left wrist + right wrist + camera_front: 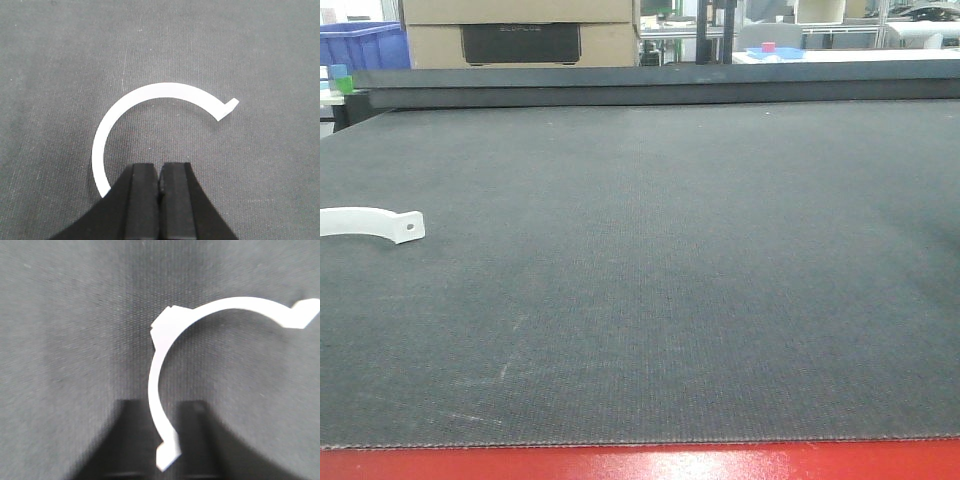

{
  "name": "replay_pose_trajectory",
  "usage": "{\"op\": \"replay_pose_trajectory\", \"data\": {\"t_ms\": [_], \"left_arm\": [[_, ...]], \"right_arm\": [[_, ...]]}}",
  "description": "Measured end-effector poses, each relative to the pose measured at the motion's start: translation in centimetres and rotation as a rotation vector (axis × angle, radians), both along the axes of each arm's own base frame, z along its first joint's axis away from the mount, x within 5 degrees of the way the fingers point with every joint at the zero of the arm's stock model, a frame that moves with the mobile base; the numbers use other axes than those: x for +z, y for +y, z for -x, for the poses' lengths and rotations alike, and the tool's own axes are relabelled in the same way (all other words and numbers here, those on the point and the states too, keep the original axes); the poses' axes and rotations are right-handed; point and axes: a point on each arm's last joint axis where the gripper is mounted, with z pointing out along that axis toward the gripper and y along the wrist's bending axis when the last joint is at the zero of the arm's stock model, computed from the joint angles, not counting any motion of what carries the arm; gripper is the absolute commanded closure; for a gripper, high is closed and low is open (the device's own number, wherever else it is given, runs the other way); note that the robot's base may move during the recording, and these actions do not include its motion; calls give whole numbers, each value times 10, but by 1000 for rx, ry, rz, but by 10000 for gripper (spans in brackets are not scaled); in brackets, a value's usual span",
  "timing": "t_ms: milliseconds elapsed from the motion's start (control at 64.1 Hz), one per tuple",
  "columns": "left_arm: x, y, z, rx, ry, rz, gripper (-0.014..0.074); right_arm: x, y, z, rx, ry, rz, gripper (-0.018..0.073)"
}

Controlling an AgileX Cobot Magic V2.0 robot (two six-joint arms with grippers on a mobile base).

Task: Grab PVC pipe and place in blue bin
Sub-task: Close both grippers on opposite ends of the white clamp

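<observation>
Only faint lettering – on the black panel point(520, 43) (set in a cardboard box point(610, 46)) – too blurred to read.

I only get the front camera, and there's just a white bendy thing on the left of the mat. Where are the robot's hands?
Observer: The left wrist view shows the left gripper shut, over the dark mat.
Operator: Is it holding something?
Observer: No. A white C-shaped piece lies flat just ahead of its fingers, not between them.
Operator: And the other hand?
Observer: The right wrist view is blurry. A white tabbed curve runs down between the right gripper and its dark fingers. I cannot tell if it is gripped.
</observation>
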Motion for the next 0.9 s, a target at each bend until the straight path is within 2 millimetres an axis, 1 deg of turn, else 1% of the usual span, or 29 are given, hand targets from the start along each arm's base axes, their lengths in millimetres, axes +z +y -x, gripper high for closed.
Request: {"op": "replay_pose_trajectory", "data": {"t_ms": [156, 281, 484, 655, 764, 874, 905], "left_arm": [[0, 0, 0, 0, 2, 0, 707], [0, 0, 0, 0, 2, 0, 707], [-1, 0, 1, 0, 8, 0, 707], [-1, 0, 1, 0, 20, 0, 707], [-2, 0, 2, 1, 31, 8, 707], [-2, -1, 2, 2, 36, 16, 707], [-2, -1, 2, 3, 38, 22, 707]], "right_arm": [[-23, -2, -9, 1, 91, -22, 347], [-34, -3, -13, 0, 120, -29, 347], [-46, -4, -18, -2, 149, -38, 347], [-47, -5, -20, -3, 152, -41, 359], [-46, -5, -20, -3, 151, -40, 468], [-46, -5, -21, -4, 147, -41, 650], [-46, -5, -21, -4, 146, -41, 718]]}}
